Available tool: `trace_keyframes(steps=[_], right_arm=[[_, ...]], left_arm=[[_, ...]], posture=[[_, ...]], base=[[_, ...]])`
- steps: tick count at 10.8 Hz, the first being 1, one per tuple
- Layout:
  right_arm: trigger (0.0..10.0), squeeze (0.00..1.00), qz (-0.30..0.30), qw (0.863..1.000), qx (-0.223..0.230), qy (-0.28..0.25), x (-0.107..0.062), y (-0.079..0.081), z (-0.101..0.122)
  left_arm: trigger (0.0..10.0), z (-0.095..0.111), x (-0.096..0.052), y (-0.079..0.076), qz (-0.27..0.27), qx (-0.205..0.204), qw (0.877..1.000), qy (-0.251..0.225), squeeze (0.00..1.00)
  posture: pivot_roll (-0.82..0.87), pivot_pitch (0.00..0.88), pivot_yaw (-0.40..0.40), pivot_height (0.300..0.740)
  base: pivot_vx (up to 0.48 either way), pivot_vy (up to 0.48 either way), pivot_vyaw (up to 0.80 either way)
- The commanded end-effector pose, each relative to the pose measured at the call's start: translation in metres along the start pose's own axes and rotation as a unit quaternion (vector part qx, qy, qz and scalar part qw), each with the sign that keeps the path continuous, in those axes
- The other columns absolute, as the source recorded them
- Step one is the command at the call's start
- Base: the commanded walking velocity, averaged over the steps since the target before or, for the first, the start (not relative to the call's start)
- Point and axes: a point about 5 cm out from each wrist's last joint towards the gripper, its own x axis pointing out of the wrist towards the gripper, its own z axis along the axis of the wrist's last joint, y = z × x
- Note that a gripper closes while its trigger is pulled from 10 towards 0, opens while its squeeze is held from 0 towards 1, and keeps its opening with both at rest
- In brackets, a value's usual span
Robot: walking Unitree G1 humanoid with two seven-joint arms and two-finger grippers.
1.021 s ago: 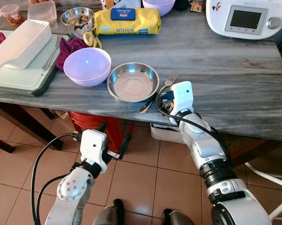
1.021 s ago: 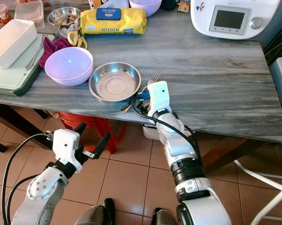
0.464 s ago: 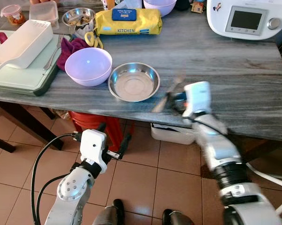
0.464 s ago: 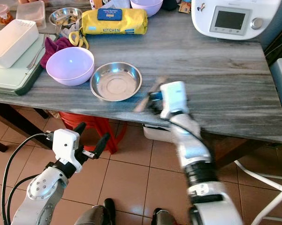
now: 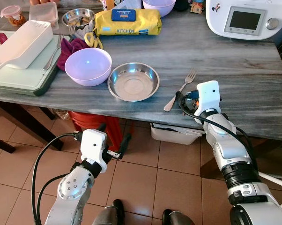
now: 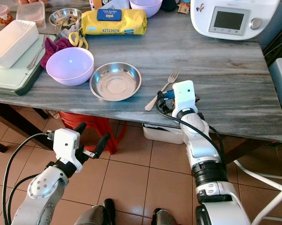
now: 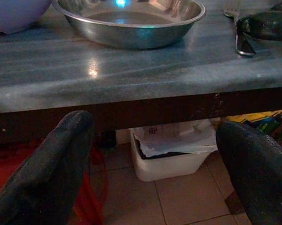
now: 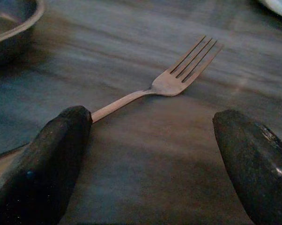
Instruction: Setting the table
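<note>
Steel fork [image 5: 179,89] now lying right of bowl [image 5: 133,81] w/ right gripper [image 8: 155,164] (fingers apart) letting go; place setting progressing, left gripper [image 7: 155,173] idling open.

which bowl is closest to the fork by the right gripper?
The empty steel bowl, just left of the fork. The lilac bowl sits beyond it to the left; the other steel bowl and lilac bowl are at the far edge.

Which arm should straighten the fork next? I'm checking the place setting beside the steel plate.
Right. The right pincer sits open at the table edge with the fork lying beside its fingers. The left pincer hangs below the table, well short of it.
</note>
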Motion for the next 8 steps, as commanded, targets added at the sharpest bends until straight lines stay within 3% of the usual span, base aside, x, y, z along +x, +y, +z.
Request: trace_keyframes(steps=[1,2,3,6,8], right_arm=[[10.0,0.24,0.008,1.0,-0.001,0.013,-0.003,0.0,-0.008],[10.0,0.0,0.009,1.0,0.002,0.017,-0.003,0.001,-0.01],[10.0,0.0,0.001,1.0,0.031,0.005,-0.003,0.001,-0.005],[10.0,0.0,-0.009,0.997,0.054,-0.057,-0.004,0.004,0.017],[10.0,0.0,-0.034,0.99,0.11,-0.082,-0.005,0.01,0.026]], left_arm=[[10.0,-0.004,-0.003,0.002,0.003,0.006,1.0,0.011,0.0],[10.0,-0.004,-0.003,0.002,0.003,0.006,1.0,0.01,0.0],[10.0,-0.004,-0.002,0.002,0.004,0.006,1.0,0.01,0.0],[10.0,-0.003,-0.002,0.002,0.003,0.006,1.0,0.008,0.0],[10.0,-0.004,-0.001,0.001,0.001,0.005,1.0,0.009,0.0]], posture=[[0.01,0.262,0.046,0.74],[0.01,0.262,0.046,0.74],[0.01,0.261,0.046,0.74],[0.01,0.261,0.046,0.74],[0.01,0.261,0.048,0.74]], base=[[0.0,0.0,0.0],[0.0,0.0,0.0],[0.0,0.0,0.0],[0.0,0.0,0.0],[0.0,0.0,0.0]])
